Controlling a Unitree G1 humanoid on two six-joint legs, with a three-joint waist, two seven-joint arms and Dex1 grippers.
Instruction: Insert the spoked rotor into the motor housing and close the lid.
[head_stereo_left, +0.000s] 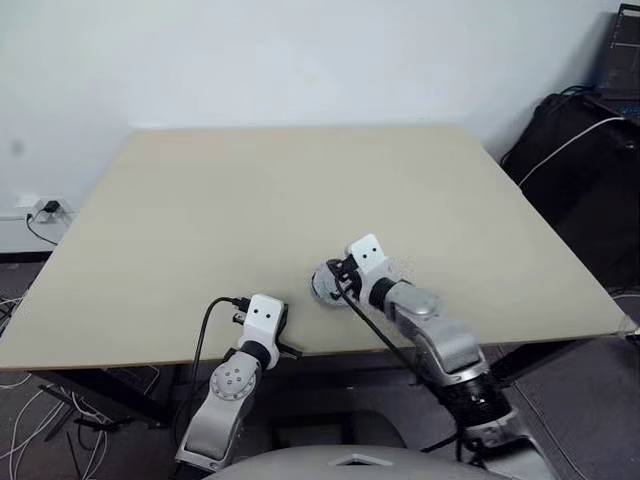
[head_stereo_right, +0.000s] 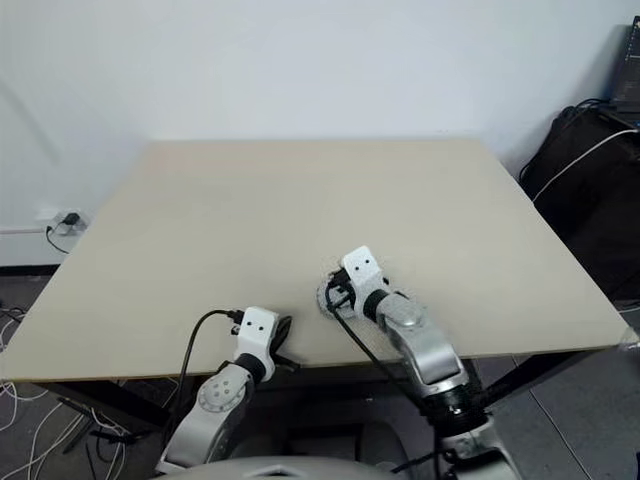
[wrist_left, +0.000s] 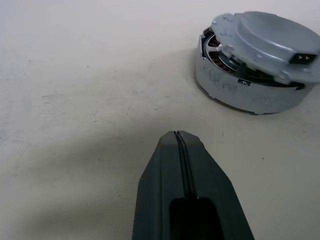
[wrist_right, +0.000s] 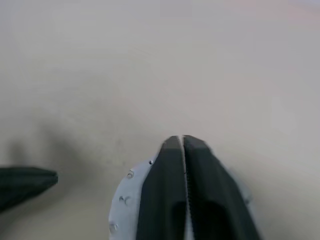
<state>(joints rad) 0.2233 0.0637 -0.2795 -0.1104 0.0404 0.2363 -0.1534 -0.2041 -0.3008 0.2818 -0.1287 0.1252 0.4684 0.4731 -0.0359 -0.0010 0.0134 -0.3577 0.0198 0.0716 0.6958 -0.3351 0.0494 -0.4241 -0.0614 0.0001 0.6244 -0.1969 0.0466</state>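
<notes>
The motor housing (wrist_left: 250, 92) stands on the tan table (head_stereo_left: 250, 200), near its front edge. The silvery lid (wrist_left: 270, 42) lies on top of it, slightly askew. Copper windings show through a gap under the lid's rim. The spoked rotor is hidden. My right gripper (wrist_right: 182, 140) is right above the lid (wrist_right: 127, 195), and its fingers (wrist_right: 165, 170) stand together with nothing between them. My left gripper (wrist_left: 178, 135) is shut and empty. It hovers low over the table a short way left of the housing, pointing past it.
The table's front edge (head_stereo_left: 300, 352) runs just on my side of the left gripper. Black bags and cables (head_stereo_left: 580, 160) sit off the table's right side. A power socket is on the wall at the left.
</notes>
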